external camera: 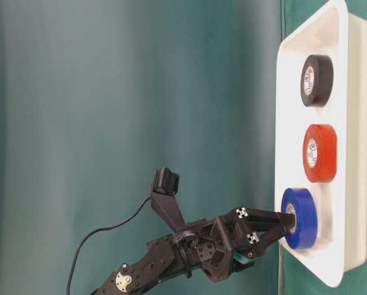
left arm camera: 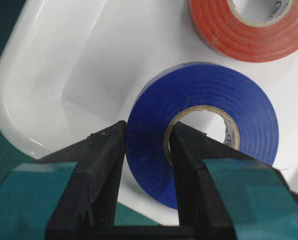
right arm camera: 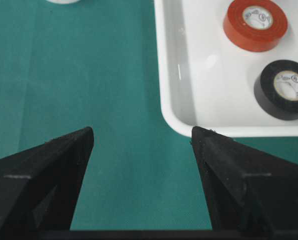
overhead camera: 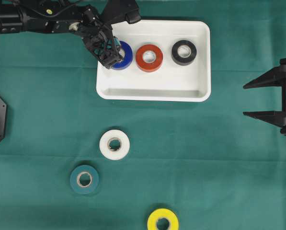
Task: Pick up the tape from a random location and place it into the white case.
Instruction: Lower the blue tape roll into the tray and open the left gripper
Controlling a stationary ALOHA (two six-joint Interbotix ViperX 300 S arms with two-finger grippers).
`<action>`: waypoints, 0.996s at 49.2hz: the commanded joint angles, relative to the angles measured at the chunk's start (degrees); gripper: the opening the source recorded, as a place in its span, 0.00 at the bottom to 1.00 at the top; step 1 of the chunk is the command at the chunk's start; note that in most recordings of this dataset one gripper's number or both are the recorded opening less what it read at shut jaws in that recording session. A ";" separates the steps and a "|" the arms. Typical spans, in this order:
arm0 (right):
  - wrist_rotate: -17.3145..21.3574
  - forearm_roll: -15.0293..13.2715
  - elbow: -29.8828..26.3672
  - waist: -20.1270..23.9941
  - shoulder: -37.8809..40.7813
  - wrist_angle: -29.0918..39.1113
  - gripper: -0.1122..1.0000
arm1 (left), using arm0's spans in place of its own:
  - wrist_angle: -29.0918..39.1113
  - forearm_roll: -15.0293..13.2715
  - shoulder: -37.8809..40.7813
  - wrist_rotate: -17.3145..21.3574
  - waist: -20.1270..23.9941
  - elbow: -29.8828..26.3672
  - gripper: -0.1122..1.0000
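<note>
At upper left of the overhead view, the left gripper pinches the blue tape roll by its wall, at the left end of the white case, beside the red tape roll and black tape roll. At right, the right gripper hovers above the tabletop, fingers spread.

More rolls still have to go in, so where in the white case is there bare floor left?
The near half of the white case is bare, below the blue roll, red roll and black roll. The far half is crowded, with the left gripper shut on the blue roll.
</note>
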 commanded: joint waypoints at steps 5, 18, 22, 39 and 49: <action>-0.09 -0.18 -1.49 0.00 0.53 -0.26 0.78 | -0.62 -0.18 -0.97 0.97 -0.18 -0.44 0.30; -0.09 -0.18 -1.58 0.09 0.53 -0.09 0.78 | -0.88 -0.44 -0.97 1.41 -0.70 -0.26 0.30; -0.09 -0.18 -1.49 0.09 0.53 -0.09 0.78 | -1.05 -0.44 -1.14 1.41 -0.70 0.09 0.34; -0.09 -0.18 -1.58 0.09 0.53 0.00 0.78 | -2.11 -0.44 -1.76 1.58 -0.70 1.41 0.99; 0.00 -0.18 -1.58 0.09 0.53 0.00 0.78 | -2.02 -0.44 -1.93 1.58 -0.70 1.32 0.98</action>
